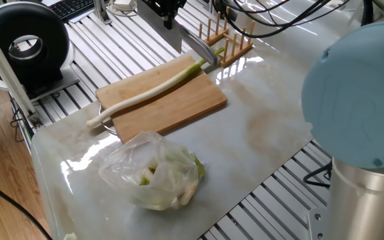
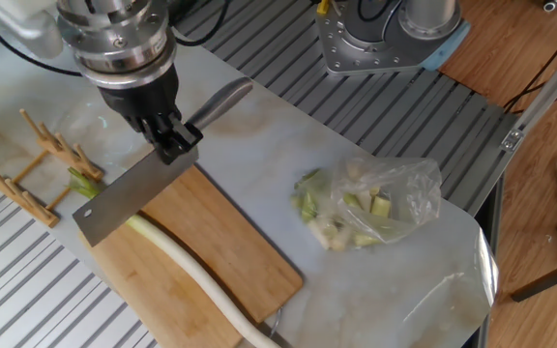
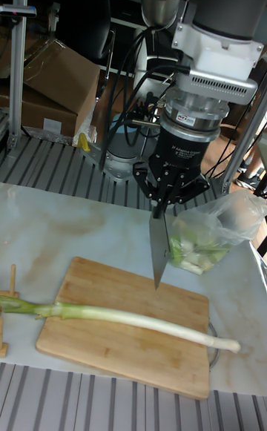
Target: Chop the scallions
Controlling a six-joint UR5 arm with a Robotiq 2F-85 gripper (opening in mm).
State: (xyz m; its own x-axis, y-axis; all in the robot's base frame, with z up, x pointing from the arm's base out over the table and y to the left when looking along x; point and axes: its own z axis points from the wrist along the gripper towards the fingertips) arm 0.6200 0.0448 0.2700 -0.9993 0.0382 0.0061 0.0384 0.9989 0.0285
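My gripper was clamped on the blade of a knife, next to the handle, holding the broad blade in the air above the green end of the scallion, its edge clear of the stalk. In the tall fixed view the blade hung point-down over the far edge of the cutting board. The scallion lay whole along the board, its white end sticking out past one short edge and its green leaves reaching off the other end toward a wooden rack. The board sat on the marble tabletop. A clear plastic bag of pale green vegetable pieces rested on the marble well apart from the board, a few pieces spilling at its mouth. A black round fan stood off the table's corner.
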